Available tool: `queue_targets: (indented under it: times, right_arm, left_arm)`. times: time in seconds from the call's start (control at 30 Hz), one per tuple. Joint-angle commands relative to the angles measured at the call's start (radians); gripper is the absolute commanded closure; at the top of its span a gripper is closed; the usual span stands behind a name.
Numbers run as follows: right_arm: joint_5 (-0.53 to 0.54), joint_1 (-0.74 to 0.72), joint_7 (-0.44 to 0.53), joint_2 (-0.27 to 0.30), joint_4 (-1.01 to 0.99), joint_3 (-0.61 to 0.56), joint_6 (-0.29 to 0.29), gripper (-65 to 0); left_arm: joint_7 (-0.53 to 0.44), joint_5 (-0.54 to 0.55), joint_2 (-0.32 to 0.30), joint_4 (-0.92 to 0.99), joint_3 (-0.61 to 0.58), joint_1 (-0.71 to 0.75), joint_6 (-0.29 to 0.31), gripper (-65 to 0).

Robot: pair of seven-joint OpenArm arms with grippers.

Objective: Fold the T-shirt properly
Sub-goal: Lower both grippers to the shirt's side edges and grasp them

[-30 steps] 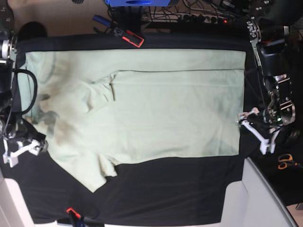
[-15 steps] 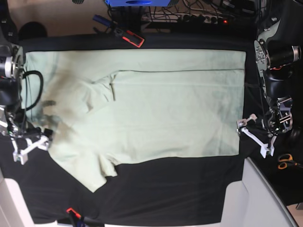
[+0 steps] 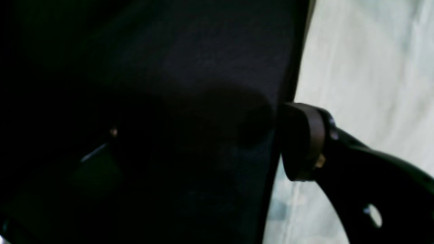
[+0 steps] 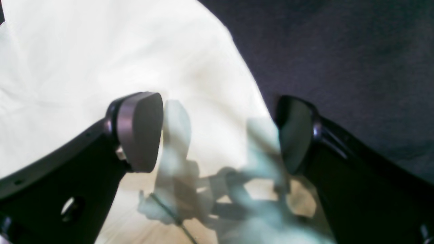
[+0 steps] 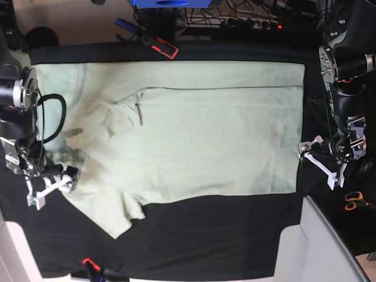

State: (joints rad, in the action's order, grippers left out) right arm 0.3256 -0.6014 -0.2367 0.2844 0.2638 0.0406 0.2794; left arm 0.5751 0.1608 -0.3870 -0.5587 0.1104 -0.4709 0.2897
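T-shirt [image 5: 194,129] flat on black cloth [image 5: 205,241], scissors [image 5: 354,201] aside; both grippers agape, empty.

Black-covered table [image 5: 200,241], cable clutter [image 5: 247,17] behind

T-shirt [image 5: 194,129] flat on table cover [image 5: 205,241], one hand [image 5: 51,187] at each end [image 5: 320,160].

Plain pale mint-green T-shirt [image 5: 194,135] on black table cloth [image 5: 200,241].
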Motion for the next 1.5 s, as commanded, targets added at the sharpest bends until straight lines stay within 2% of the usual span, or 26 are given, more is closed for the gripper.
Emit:
queue_targets:
  times: [0.0,0.2,0.27,0.33,0.5,0.6,1.23,1.37,1.47]
  right_arm:
    - [0.004,-0.035,0.018,0.014,0.013,0.0,0.007,-49.6]
    - [0.004,-0.035,0.018,0.013,0.01,0.0,0.007,-49.3]
    - [0.004,-0.035,0.018,0.013,0.01,0.0,0.007,-47.4]
    - [0.002,-0.033,0.018,0.013,0.009,0.0,0.007,-38.9]
    - [0.002,-0.028,0.018,0.013,0.007,0.006,0.007,-9.3]
    - [0.002,-0.028,0.018,0.013,0.007,0.005,0.007,0.0]
    - [0.004,-0.015,0.015,0.013,0.012,0.006,0.007,-0.1]
    - [0.005,-0.015,0.013,0.013,0.012,0.006,0.007,-0.1]
    - [0.005,-0.015,0.012,0.013,0.013,0.006,0.007,-0.1]
  left_arm:
    - [-0.019,0.007,-0.013,-0.017,0.001,-0.03,0.004,-55.3]
    - [-0.019,0.007,-0.005,-0.016,-0.001,-0.029,0.004,-55.3]
    - [-0.019,0.007,-0.003,-0.016,-0.001,-0.029,0.004,-55.3]
    - [-0.019,0.007,-0.002,-0.016,-0.001,-0.03,0.004,-55.3]
    - [-0.019,0.007,0.0,-0.016,0.001,-0.035,0.004,-55.4]
    - [-0.019,0.007,0.0,-0.016,0.001,-0.038,0.004,-55.6]
    - [-0.019,0.009,0.021,0.024,0.001,-0.131,0.001,-55.8]
    - [-0.022,0.009,0.038,0.154,0.001,-0.191,-0.001,-55.8]
    - [-0.088,0.009,0.041,0.249,0.001,-0.226,-0.001,-55.8]
